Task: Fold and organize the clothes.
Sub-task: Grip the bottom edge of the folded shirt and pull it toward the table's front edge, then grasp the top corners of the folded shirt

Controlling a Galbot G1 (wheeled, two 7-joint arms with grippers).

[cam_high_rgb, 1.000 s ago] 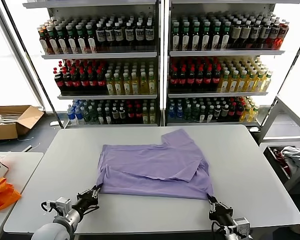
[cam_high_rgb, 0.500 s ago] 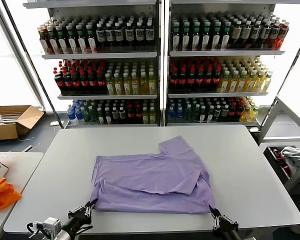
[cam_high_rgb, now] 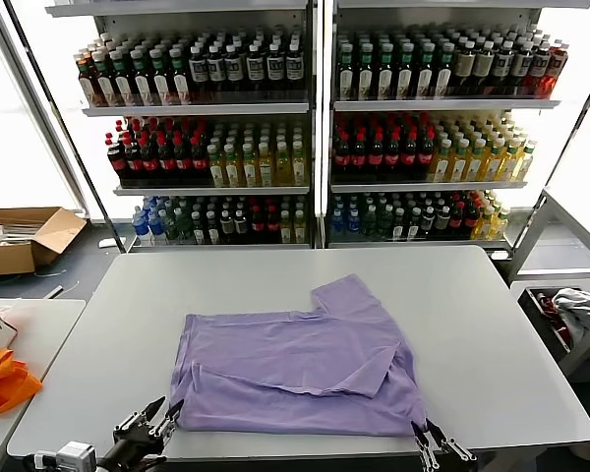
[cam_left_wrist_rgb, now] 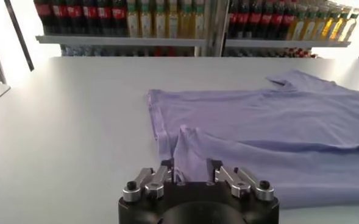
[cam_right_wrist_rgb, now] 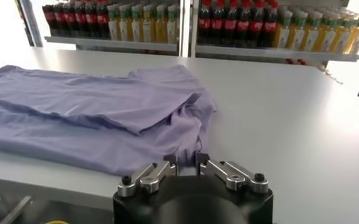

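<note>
Lavender T-shirt (cam_high_rgb: 300, 369): lies partly folded and flat on the white table (cam_high_rgb: 492, 324), near its front edge, one sleeve pointing toward the shelves of bottles (cam_high_rgb: 315, 128).
Left gripper (cam_high_rgb: 161, 418): at the shirt's front left corner, fingers parted, nothing held; the hem lies just beyond the tips.
Right gripper (cam_high_rgb: 428, 434): at the front right corner, jaws parted, empty.
Orange fabric (cam_high_rgb: 2, 379): on the side table to the left.
</note>
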